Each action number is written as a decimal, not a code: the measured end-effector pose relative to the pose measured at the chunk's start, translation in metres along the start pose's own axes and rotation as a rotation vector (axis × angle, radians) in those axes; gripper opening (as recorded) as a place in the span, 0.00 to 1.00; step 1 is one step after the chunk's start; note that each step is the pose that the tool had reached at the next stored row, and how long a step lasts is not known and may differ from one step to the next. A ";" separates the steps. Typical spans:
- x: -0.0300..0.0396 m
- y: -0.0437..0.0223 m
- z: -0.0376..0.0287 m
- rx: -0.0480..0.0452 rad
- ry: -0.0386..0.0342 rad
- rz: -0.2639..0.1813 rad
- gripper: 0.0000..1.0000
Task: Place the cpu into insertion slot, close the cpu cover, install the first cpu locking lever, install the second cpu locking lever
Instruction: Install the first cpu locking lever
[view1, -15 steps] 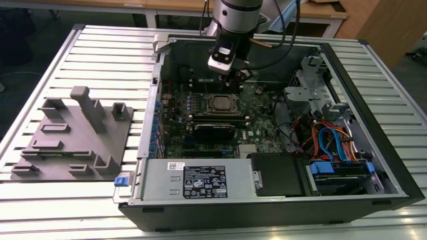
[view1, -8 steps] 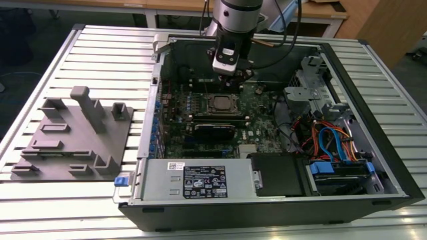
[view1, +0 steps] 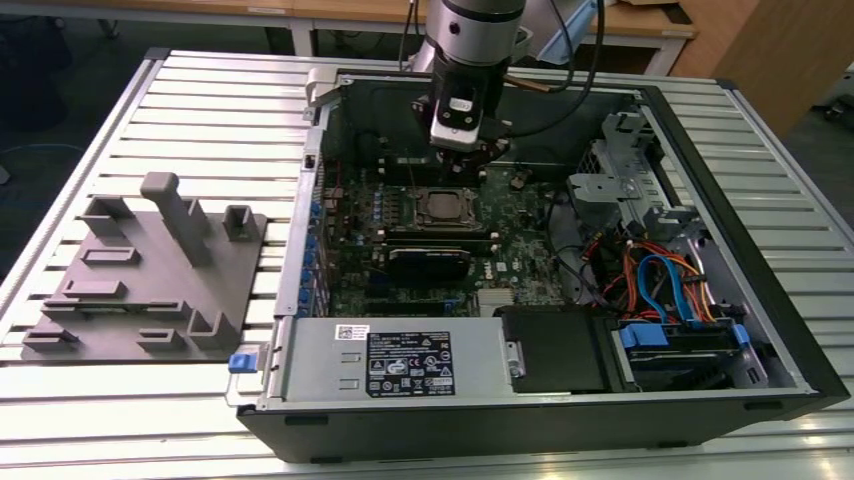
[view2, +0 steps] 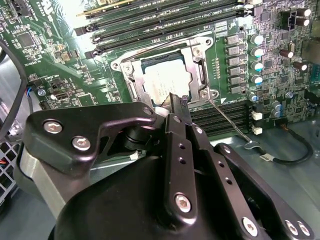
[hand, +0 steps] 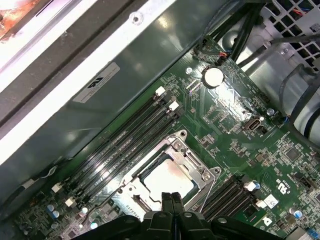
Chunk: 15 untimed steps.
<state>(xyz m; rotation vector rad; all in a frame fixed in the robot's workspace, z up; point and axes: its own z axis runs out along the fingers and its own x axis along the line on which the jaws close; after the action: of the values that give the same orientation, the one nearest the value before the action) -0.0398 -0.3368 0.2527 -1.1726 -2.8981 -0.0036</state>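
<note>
Flat silvery-grey square cpu seated in dark square silver-bordered insertion slot, thin silvery cut-out cpu cover lying flat around it. Black fingers pressed together just above, empty. From exterior view: slatted metal surface under open black computer case.

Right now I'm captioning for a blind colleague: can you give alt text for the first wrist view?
A silvery-grey square cpu lies framed by a thin silvery metal cover on a green circuit board. The black gripper, jaws together, is at the chip's edge. Long black memory slots run alongside.
</note>
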 end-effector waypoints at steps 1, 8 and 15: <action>0.0000 0.0000 0.0000 0.0000 0.0000 0.000 0.10; 0.0000 0.0000 0.0000 0.0000 0.0001 0.000 0.10; 0.0000 0.0000 0.0000 0.0002 0.0000 -0.015 0.10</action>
<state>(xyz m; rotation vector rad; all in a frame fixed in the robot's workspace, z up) -0.0398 -0.3368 0.2527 -1.1507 -2.9069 -0.0034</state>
